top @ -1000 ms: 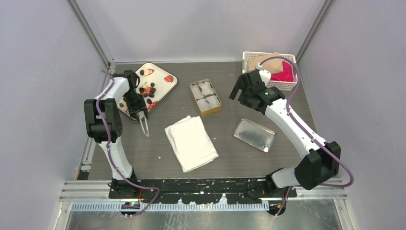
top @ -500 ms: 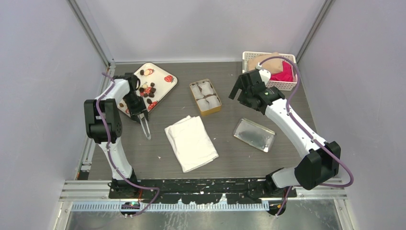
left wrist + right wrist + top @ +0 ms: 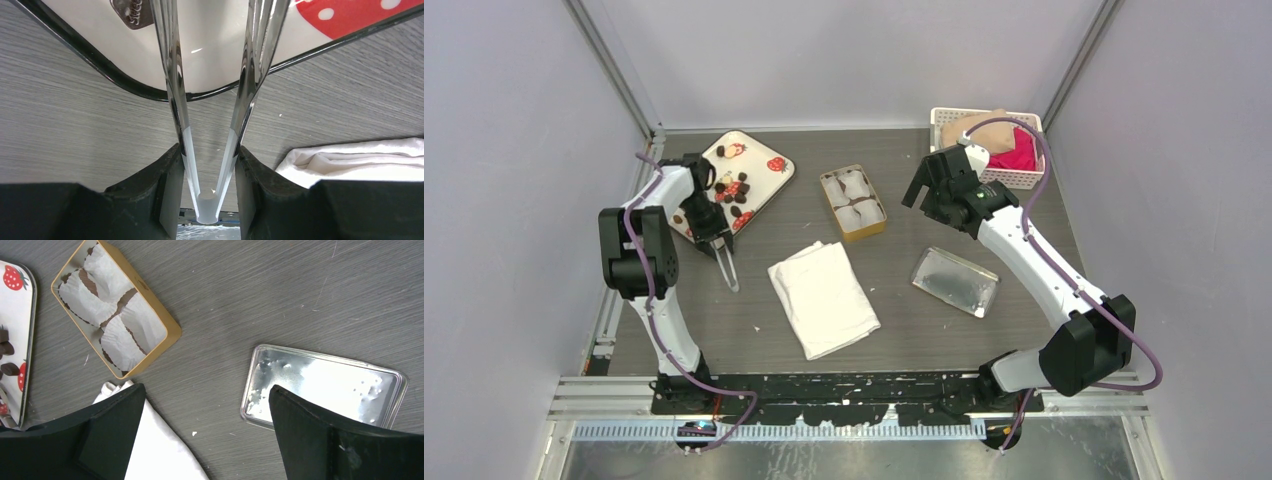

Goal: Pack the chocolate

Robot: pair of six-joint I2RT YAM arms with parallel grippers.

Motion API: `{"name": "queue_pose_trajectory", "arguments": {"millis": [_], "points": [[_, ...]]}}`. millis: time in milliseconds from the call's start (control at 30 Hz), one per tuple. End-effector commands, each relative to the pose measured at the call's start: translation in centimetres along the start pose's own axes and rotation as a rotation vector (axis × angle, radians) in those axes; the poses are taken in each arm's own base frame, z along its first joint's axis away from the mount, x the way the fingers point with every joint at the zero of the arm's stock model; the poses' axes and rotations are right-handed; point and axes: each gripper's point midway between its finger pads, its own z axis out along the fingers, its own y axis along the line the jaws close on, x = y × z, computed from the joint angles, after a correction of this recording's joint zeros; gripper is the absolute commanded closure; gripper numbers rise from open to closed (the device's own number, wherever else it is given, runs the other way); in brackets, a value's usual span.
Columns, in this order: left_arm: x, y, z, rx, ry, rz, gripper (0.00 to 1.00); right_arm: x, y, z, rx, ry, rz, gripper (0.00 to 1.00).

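I'd swing the tongs (image 3: 727,265) over the tray (image 3: 759,175), straddle one lump and squeeze gently; all the chocolate (image 3: 734,188) sits on that tray. Left claw (image 3: 716,238) is pinching the tongs, their bent end over bare desk just off the tray's near corner. Well right of the tray, right claw (image 3: 206,390) hovers spread wide, empty.

A grey wood-grain table (image 3: 904,330) carries five things, all apart from one another. A white strawberry-print tray (image 3: 754,185) lies at the far left, a gold tin (image 3: 865,234) lined with paper cups at the far middle, and a white basket (image 3: 1014,180) at the far right. Nearer the arms, a folded white cloth (image 3: 824,298) lies left of a silver lid (image 3: 954,281).
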Motion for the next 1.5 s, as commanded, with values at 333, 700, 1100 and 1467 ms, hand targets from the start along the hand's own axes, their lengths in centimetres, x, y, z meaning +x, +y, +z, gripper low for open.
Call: {"name": "queue_pose_trajectory", "arguments": {"millis": [333,700,1100,1467], "points": [[-1.5,-0.4,-2.4,0.046,-0.068,-0.031,0.69,-1.4,0.5,-0.6,-0.030,-0.053,0.032,0.01],[-0.9,0.4,-1.8,0.040,-0.037,-0.034,0.64,-1.3,0.4,-0.7,-0.033,-0.055,0.039,0.01],[-0.7,0.3,-1.4,0.080,0.001,-0.029,0.63,-1.2,0.1,-1.1,-0.037,-0.059,0.053,0.01],[-0.4,0.0,-1.1,0.103,0.043,-0.009,0.62,-1.0,-0.2,-1.6,-0.041,-0.062,0.068,0.02]]}}
